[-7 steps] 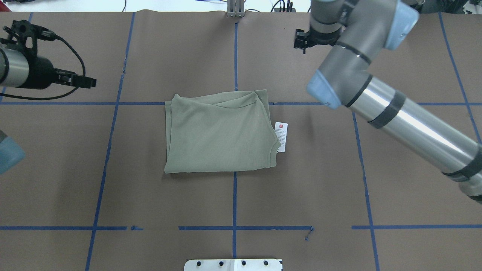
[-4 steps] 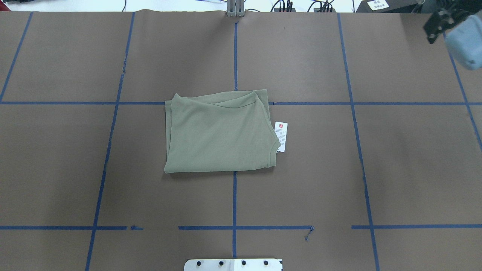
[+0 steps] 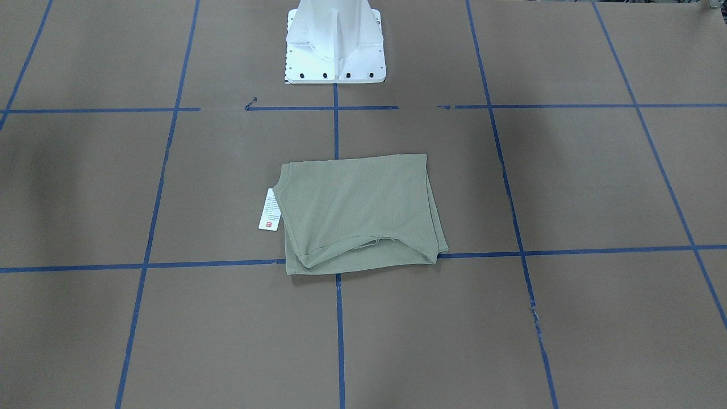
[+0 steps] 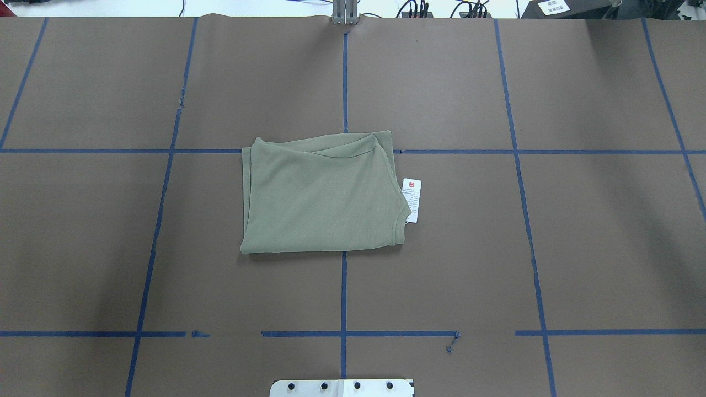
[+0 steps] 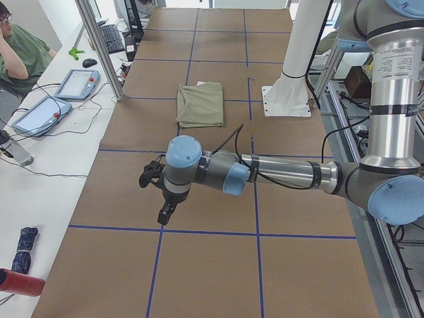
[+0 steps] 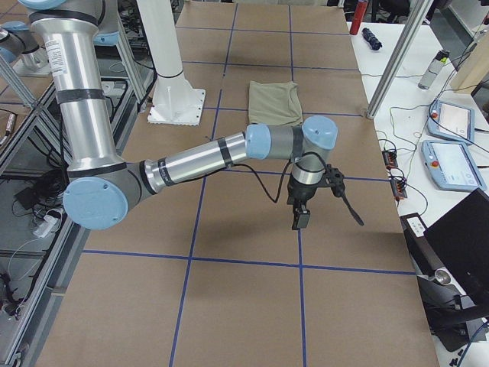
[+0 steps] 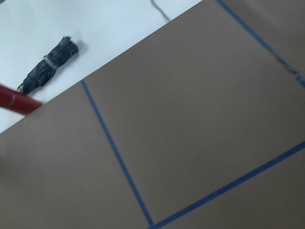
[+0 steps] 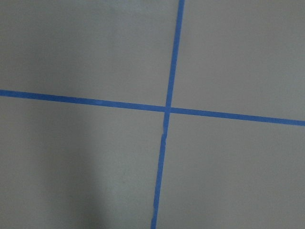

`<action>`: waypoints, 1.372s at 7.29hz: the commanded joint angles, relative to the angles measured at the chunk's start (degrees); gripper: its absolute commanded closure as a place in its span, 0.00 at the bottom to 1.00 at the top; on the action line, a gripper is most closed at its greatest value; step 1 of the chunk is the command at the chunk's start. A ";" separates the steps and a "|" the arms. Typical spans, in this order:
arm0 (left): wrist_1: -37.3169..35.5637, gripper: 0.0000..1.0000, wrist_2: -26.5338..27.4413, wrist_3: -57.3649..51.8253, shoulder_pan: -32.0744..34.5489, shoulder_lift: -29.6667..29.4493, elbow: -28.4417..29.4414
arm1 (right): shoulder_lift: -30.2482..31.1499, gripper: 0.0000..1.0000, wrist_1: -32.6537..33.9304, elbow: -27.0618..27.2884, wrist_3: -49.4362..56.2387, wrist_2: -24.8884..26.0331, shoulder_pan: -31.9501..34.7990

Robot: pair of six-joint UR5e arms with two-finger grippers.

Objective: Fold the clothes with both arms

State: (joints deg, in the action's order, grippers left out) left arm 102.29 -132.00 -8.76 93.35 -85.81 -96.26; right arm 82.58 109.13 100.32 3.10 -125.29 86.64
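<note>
The clothes are one sage-green shirt (image 4: 322, 193), folded into a flat rectangle at the table's middle, also in the front-facing view (image 3: 358, 213). Its white hang tag (image 4: 412, 199) sticks out at the side. Neither arm shows in the overhead or front-facing view. In the exterior left view my left gripper (image 5: 162, 215) hangs over bare paper, well away from the shirt (image 5: 201, 105). The exterior right view shows my right gripper (image 6: 299, 218) pointing down over the paper, away from the shirt (image 6: 275, 103). I cannot tell whether either is open or shut. The right wrist view shows only brown paper and blue tape.
The white pedestal base (image 3: 335, 45) stands at the robot's table edge. A person (image 5: 20, 53) sits at a side bench with tablets (image 5: 76, 83). A folded umbrella (image 7: 47, 64) and a red object (image 7: 14, 98) lie off the paper.
Both arms have swung out of the overhead view, the left first and the right after it. The shirt and its tag have not moved.
</note>
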 commanded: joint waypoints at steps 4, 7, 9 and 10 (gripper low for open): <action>-18.62 0.00 -0.72 -7.41 2.81 -1.20 -2.52 | 8.19 0.00 -3.84 -0.57 0.24 -5.31 3.19; -16.53 0.00 -0.81 -7.67 2.54 -1.72 -2.61 | 9.78 0.00 -3.84 -0.13 0.33 -5.40 3.54; -11.87 0.00 -0.81 -7.67 2.45 -1.55 -2.53 | 10.75 0.00 -3.84 0.84 0.24 -5.40 3.63; -11.77 0.00 -0.98 -7.67 2.45 -1.03 -2.79 | 10.75 0.00 -3.84 0.84 0.24 -5.40 3.63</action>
State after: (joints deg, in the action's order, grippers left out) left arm 89.54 -132.85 -16.43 95.81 -87.26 -98.86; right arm 93.10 105.29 100.95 3.37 -130.69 90.22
